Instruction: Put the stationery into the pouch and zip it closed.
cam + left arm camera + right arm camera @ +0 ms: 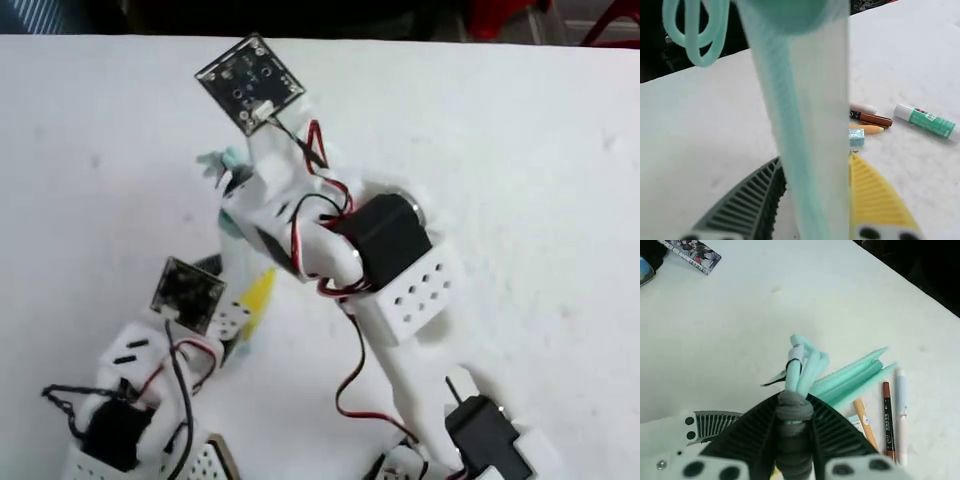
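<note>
Left tool (815,162) clamps the pouch (805,115); right tool (794,401) pinches its zip pull (807,367). Pens (886,410) lie beside the pouch on open desk (730,315).

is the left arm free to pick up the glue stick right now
Probably not: the left gripper is shut on the pouch, so its jaws are full, though the glue stick lies in the open on the table.

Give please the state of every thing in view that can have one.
left tool: shut on pouch
right tool: shut on pull loop
pouch: held by both tools, zip cannot be judged
pens: lying outside pouch
glue stick: lying outside pouch
eraser: lying outside pouch
</note>
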